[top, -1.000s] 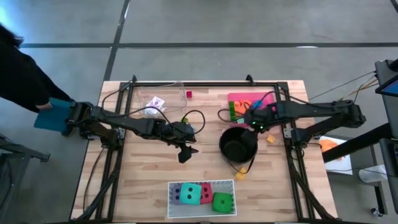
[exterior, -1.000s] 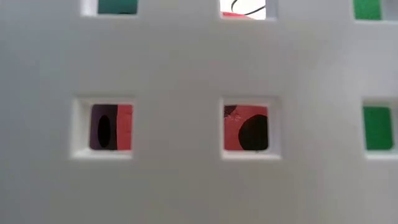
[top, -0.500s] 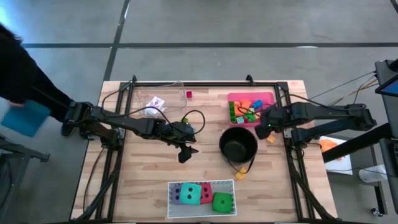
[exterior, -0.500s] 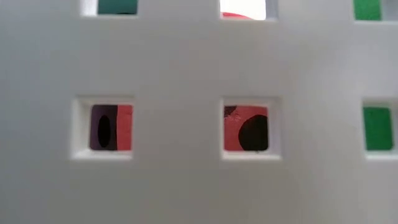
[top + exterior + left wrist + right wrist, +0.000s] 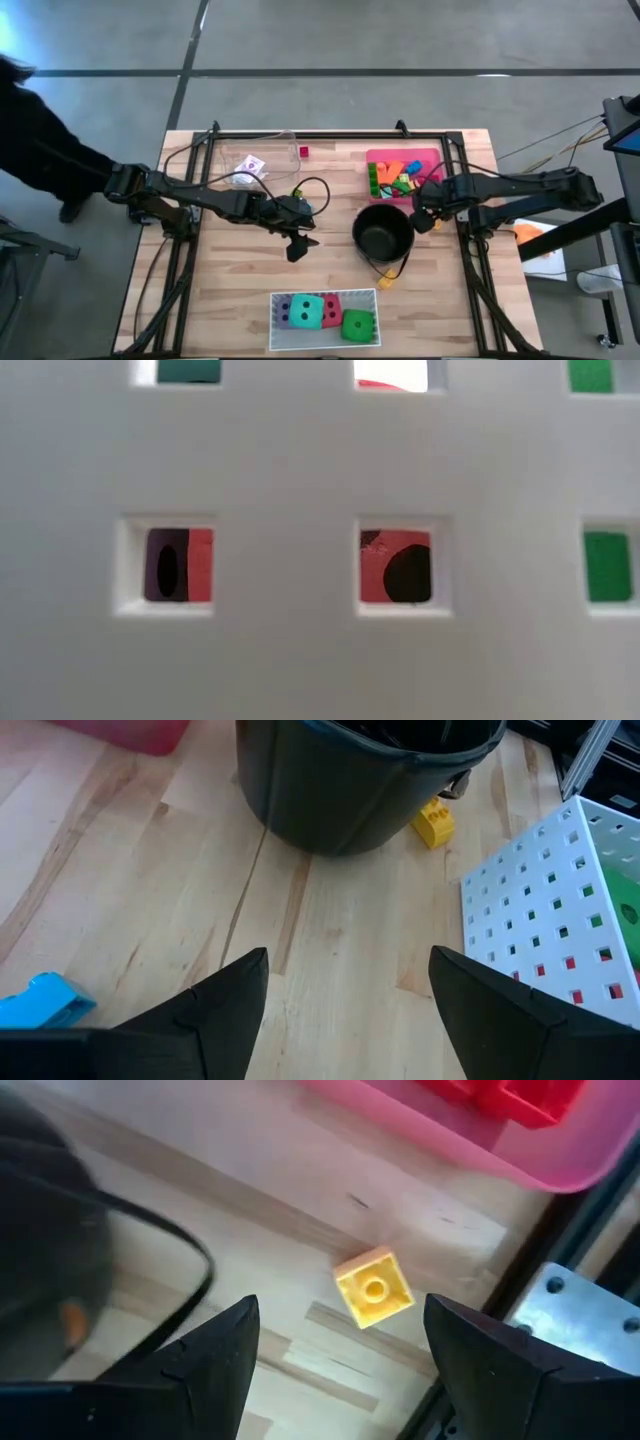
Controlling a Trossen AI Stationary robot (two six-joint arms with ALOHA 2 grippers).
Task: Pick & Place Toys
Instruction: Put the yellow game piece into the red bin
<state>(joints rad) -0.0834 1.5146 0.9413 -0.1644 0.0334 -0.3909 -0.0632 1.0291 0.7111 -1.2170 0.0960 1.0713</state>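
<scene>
My right tool [image 5: 340, 1370], fingers apart and empty, hovers over the yellow block [image 5: 373, 1288] beside the pink tray [image 5: 480, 1140]; I judge descent and closing come next.

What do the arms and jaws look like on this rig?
Both arms are dark, slim, multi-jointed, with black cables looping alongside. The left gripper and right gripper end in matte black jaws, broad and wedge-shaped in the wrist views. No visible markings.
</scene>
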